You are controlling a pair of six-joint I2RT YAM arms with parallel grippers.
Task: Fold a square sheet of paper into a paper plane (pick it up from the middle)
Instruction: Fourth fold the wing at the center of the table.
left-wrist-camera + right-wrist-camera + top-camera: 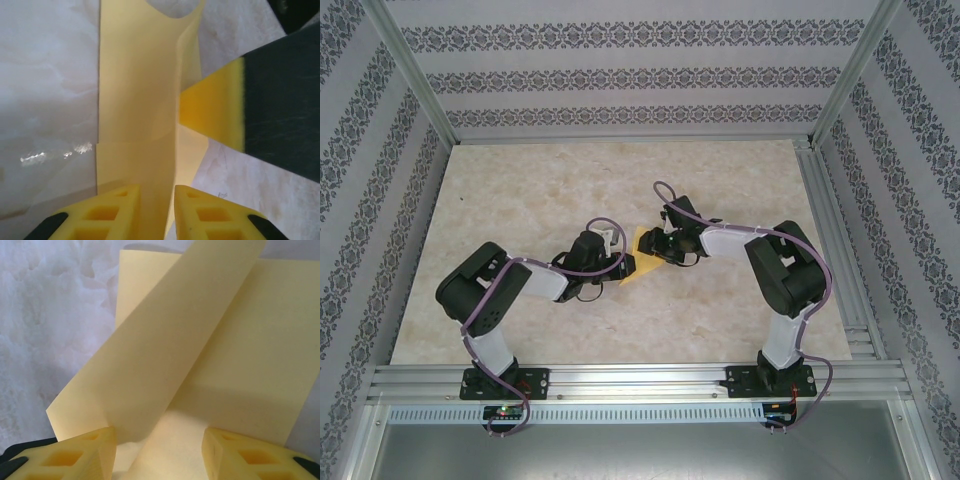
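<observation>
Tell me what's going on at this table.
A robot is partway through folding a yellow sheet of paper in the middle of the table. The sheet already has creases and a flap standing up, but it is not yet a plane. The left gripper sits with its jaws slightly apart over a folded strip. The right gripper is open wider, with the raised flap between its fingers. Neither is visibly clamping the paper.
</observation>
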